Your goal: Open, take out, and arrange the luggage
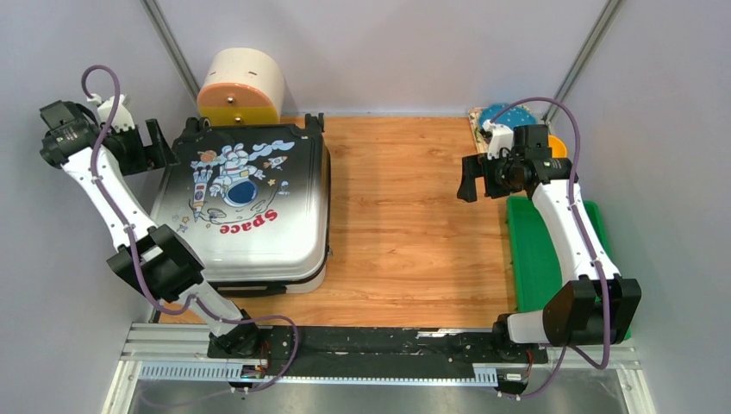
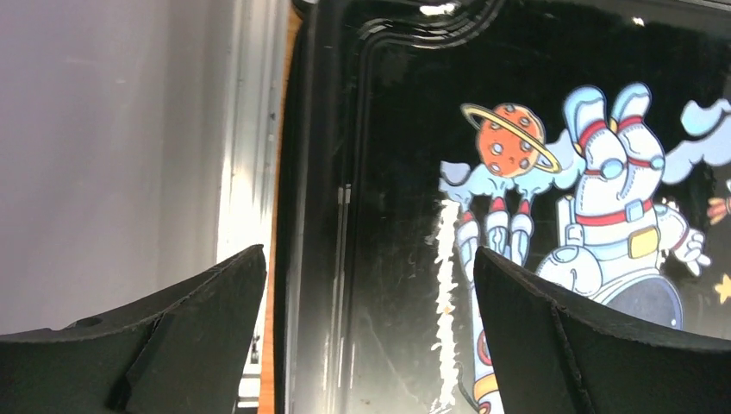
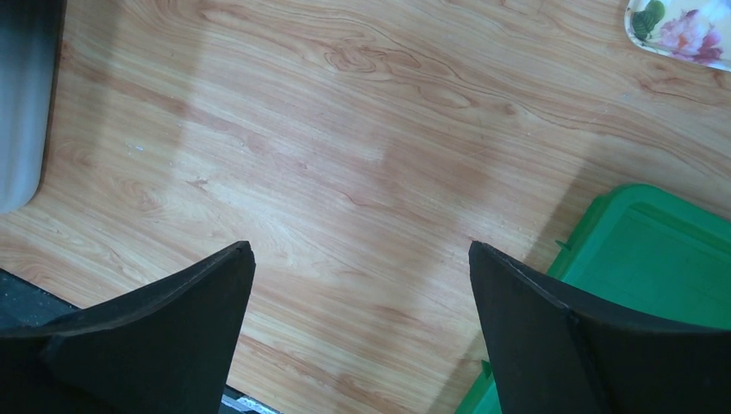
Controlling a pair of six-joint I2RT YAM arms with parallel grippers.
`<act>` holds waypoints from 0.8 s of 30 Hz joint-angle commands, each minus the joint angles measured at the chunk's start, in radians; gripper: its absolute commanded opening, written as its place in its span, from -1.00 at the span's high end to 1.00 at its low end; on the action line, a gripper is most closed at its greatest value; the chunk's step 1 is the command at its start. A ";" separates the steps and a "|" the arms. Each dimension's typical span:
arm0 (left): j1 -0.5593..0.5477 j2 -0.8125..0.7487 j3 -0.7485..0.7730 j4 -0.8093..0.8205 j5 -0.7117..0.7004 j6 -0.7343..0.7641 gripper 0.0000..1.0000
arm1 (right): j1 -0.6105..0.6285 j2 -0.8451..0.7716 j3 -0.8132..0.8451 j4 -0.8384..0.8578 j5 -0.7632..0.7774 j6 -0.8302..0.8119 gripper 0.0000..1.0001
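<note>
Suitcase closed, flat on table, left side. Left gripper wide open, empty, poised over its left edge, likely for seam. Right gripper wide open, empty, parked well apart.

A robot test booth in a lab; plain grey walls box in a wood-pattern table, one wall just left of the left fingers; bare metal struts run up the back corners; two white arms sit bolted on a slotted metal rail, purple cables looping loose; a green tray lies just right of the right fingers.
</note>
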 commanded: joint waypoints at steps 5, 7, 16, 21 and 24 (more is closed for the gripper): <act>0.010 -0.005 -0.157 -0.104 0.201 0.167 -0.96 | 0.000 -0.003 0.025 -0.003 -0.021 -0.015 -0.99; 0.013 -0.013 -0.220 -0.100 0.247 0.164 -0.96 | 0.000 -0.003 0.023 -0.005 -0.025 -0.018 -0.99; 0.013 -0.082 -0.411 -0.075 0.391 0.169 -0.96 | -0.001 0.003 0.026 -0.012 -0.033 -0.028 -0.99; -0.081 -0.164 -0.544 0.006 0.411 0.096 -0.87 | -0.001 -0.003 0.005 -0.008 -0.039 -0.024 -0.99; -0.166 -0.233 -0.656 0.109 0.410 0.004 -0.83 | -0.001 -0.009 -0.015 -0.011 -0.056 -0.021 -0.99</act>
